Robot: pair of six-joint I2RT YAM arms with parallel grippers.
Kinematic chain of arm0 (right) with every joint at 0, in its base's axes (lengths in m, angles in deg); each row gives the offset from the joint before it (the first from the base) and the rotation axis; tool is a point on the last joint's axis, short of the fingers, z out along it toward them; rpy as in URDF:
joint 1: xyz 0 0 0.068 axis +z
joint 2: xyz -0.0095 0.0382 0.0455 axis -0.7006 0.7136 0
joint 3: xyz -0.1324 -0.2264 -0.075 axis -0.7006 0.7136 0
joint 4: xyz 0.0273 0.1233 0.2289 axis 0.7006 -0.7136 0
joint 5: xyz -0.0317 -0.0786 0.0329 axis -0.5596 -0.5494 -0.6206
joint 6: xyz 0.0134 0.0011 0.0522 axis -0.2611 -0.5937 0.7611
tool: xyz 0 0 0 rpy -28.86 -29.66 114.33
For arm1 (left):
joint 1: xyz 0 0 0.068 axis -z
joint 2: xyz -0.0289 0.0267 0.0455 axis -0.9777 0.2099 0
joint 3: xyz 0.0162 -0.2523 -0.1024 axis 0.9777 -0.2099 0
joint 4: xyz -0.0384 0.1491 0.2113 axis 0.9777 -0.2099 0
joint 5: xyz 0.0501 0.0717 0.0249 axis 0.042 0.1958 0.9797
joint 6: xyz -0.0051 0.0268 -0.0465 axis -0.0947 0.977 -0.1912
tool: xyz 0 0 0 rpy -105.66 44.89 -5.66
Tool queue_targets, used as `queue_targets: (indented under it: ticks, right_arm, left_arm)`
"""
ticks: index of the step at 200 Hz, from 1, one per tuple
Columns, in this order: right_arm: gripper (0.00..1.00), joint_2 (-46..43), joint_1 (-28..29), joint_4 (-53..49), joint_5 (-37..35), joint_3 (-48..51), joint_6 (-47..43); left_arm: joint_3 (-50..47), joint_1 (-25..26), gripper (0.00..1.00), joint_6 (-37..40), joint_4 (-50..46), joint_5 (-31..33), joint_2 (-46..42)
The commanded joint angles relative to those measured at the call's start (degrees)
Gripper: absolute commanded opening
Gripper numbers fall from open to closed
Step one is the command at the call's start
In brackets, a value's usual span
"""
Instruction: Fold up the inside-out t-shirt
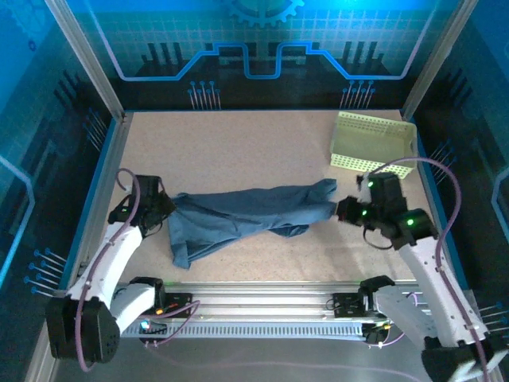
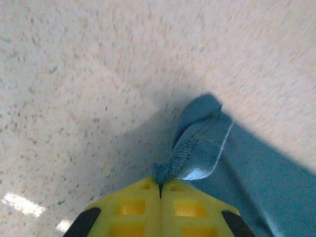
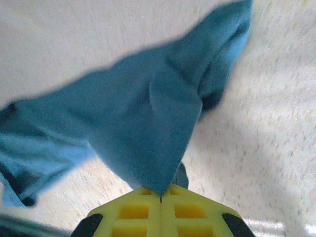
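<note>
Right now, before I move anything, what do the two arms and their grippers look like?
The left arm and right arm have white shells, black joints and a looping lilac cable each. Green lights glow on the right arm's joints. The left gripper and right gripper have yellow fingers with square recesses and black side patches.

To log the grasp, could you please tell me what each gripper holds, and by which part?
Both hold the t-shirt: the left gripper pinches a stitched edge at one end, the right gripper a cloth fold at the other.
</note>
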Motion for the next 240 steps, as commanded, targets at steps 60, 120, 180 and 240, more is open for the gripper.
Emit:
queue_targets:
  ticks: [60, 120, 180, 240]
  right_arm:
    - [0.00, 8.5, -19.2, 5.5, 15.2, -19.9, -2.9]
    - [0.00, 12.6, -28.6, 7.0, 21.4, -40.8, 3.2]
    - [0.00, 7.4, -29.3, 9.5, 18.9, -34.3, 3.8]
    - [0.00, 3.8, -25.4, 12.2, 17.6, -7.2, 1.0]
  left_arm:
    - [6.4, -7.3, 0.00, -2.3, 17.3, -16.2, -5.0]
    - [13.4, -13.7, 0.00, -11.6, 37.7, -28.1, -8.1]
    - [6.7, -13.9, 0.00, -11.6, 33.0, -36.2, -2.8]
    - [-6.3, -8.2, 0.00, -5.7, 23.4, -38.5, 11.2]
